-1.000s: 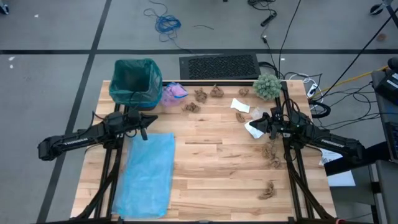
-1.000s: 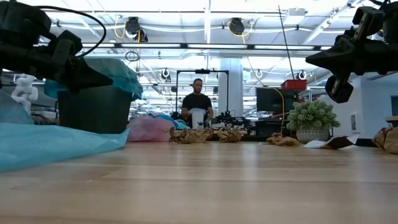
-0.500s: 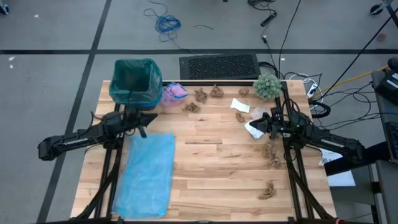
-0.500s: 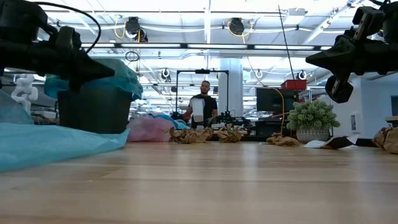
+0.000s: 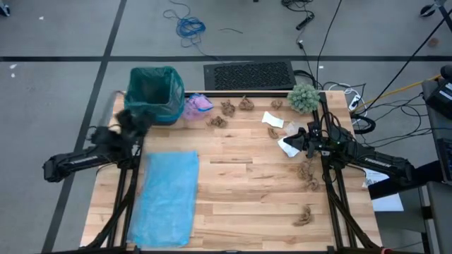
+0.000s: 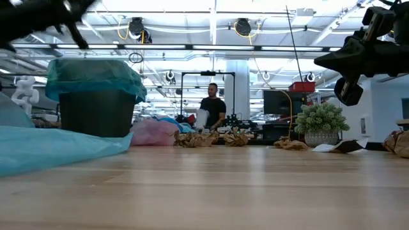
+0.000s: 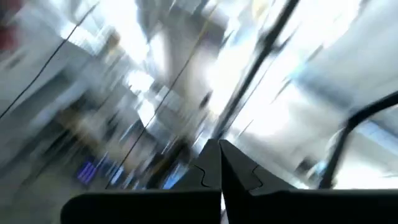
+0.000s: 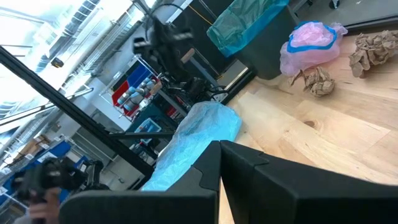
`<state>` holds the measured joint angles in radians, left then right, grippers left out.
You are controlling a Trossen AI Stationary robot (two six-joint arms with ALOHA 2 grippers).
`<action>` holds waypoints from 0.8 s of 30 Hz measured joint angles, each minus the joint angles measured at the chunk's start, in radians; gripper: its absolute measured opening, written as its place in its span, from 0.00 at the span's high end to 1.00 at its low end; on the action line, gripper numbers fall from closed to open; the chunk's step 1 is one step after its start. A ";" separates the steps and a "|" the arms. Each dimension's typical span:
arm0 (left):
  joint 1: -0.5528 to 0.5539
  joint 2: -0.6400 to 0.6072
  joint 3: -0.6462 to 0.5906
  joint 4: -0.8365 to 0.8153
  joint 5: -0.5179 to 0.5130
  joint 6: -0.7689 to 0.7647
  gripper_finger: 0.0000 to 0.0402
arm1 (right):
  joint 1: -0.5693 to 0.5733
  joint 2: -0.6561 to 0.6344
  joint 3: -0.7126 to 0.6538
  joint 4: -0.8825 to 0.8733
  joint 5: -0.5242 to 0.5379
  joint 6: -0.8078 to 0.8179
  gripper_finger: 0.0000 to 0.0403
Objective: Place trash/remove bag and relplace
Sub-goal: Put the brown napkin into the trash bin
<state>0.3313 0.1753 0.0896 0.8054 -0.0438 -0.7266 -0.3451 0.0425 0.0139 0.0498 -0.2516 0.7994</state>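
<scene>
A dark bin (image 5: 152,92) lined with a teal bag stands on the table's far left corner. A light blue bag (image 5: 169,197) lies flat on the near left. The trash lies across the far and right side: brown paper wads (image 5: 227,107), white scraps (image 5: 272,120) and a lilac-pink piece (image 5: 198,104) beside the bin. My left gripper (image 7: 219,144) is shut and empty. It is raised and tipped upward just in front of the bin (image 6: 96,96), and shows blurred in the high view (image 5: 131,121). My right gripper (image 8: 220,144) is shut and empty, level above the white scrap (image 5: 288,144).
A potted grey-green plant (image 5: 304,97) sits at the far right corner. More brown wads (image 5: 306,215) lie along the right edge. A black mat (image 5: 248,74) and cables lie on the floor beyond the far edge. A person (image 6: 211,110) stands in the room behind.
My left gripper has risen, tipped from level to pointing upward, and rolled. In the high view it has drawn back toward the table's left edge, clear of the blue bag. It stays shut.
</scene>
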 joint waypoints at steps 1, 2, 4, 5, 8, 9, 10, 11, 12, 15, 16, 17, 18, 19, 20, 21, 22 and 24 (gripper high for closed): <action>0.000 0.000 0.012 0.035 -0.012 0.000 1.00 | 0.000 0.000 0.000 0.000 0.000 0.000 1.00; 0.000 0.000 0.027 0.052 -0.017 0.004 1.00 | 0.000 0.000 0.000 0.000 0.000 0.000 1.00; 0.000 0.008 0.074 0.033 -0.017 0.059 1.00 | 0.000 0.000 0.000 0.000 0.000 0.000 1.00; 0.000 0.016 0.100 0.012 -0.003 0.098 1.00 | 0.000 0.000 0.000 0.000 0.000 0.000 1.00; 0.000 0.067 0.191 -0.073 0.039 0.197 1.00 | 0.000 0.000 0.000 0.000 0.000 0.000 1.00; 0.000 0.097 0.231 -0.107 0.043 0.226 1.00 | 0.000 0.000 0.000 0.000 0.000 0.000 1.00; 0.000 0.137 0.275 -0.135 0.044 0.254 1.00 | 0.000 0.000 0.000 0.000 0.000 0.000 1.00; 0.000 0.185 0.323 -0.163 0.045 0.279 1.00 | 0.000 0.000 0.000 0.000 0.000 0.000 1.00; 0.000 0.241 0.375 -0.194 0.056 0.303 1.00 | 0.000 0.000 0.000 0.000 0.000 0.000 1.00; 0.000 0.435 0.552 -0.377 0.124 0.344 1.00 | 0.000 0.000 0.000 0.000 0.000 0.000 1.00; 0.000 0.497 0.618 -0.467 0.138 0.344 1.00 | 0.000 0.000 0.000 0.000 0.000 0.000 1.00; 0.001 0.558 0.689 -0.571 0.148 0.347 1.00 | 0.000 0.000 0.000 0.000 0.000 0.000 1.00; 0.002 0.611 0.763 -0.688 0.149 0.357 1.00 | 0.000 0.000 0.000 0.000 0.000 0.000 1.00; 0.003 0.658 0.839 -0.800 0.149 0.384 1.00 | 0.000 0.000 0.000 0.000 0.000 0.000 1.00; 0.004 0.709 0.913 -0.902 0.150 0.420 1.00 | 0.000 0.000 0.000 0.000 0.000 0.000 1.00; 0.003 0.766 0.984 -1.004 0.156 0.463 1.00 | 0.000 0.000 0.000 0.000 0.000 0.000 1.00; 0.003 0.826 1.062 -1.078 0.159 0.512 1.00 | 0.000 0.000 0.000 0.000 0.001 0.000 1.00; 0.002 0.935 1.212 -1.200 0.159 0.583 1.00 | 0.000 0.000 0.000 0.000 0.004 0.000 1.00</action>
<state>0.3336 1.1105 1.3012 -0.3948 0.1148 -0.1438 -0.3450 0.0425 0.0139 0.0494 -0.2474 0.7994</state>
